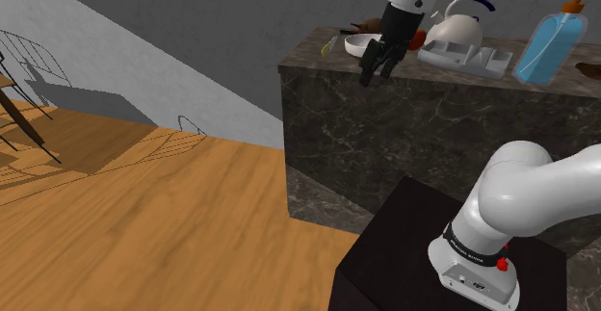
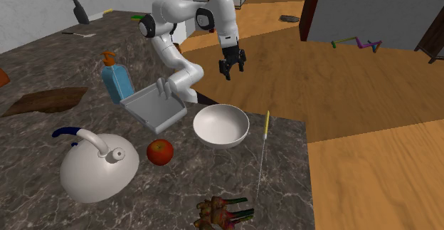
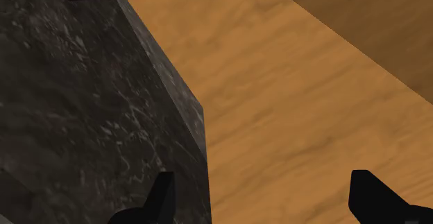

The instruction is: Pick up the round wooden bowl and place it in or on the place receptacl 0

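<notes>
hovering beside the dark marbled counter [image 1: 424,116] [image 2: 284,186] [image 3: 69,105], out over the wooden floor [image 1: 173,213] [image 2: 341,86] [image 3: 291,84]: black gripper [image 1: 378,68] [image 2: 231,70] [image 3: 262,188], aimed downward. fingers [image 3: 163,191] spread wide, clasping nothing, with the counter's vertical corner and bare floor seen between them in the wrist view. touching neither counter nor bowl.

resting on the countertop close to its edge: round bowl [image 2: 221,125] [image 1: 354,41], drawn plain white rather than wood-toned. standing upright, mouth opening straight up, hollow empty. being round, showing no long axis and no particular heading. in the shoulder view, partly hidden behind the gripper at the counter's top edge.

lying just beside the bowl on the second exterior view's right: thin yellow-handled tool [image 2: 265,132], running roughly away from the camera. sitting near the bowl on the other side: red fruit [image 2: 161,152], white kettle [image 2: 92,166] [image 1: 460,20], grey tray [image 2: 155,107] [image 1: 467,57] and blue soap bottle [image 2: 115,79] [image 1: 551,44], all apart from the bowl.
</notes>
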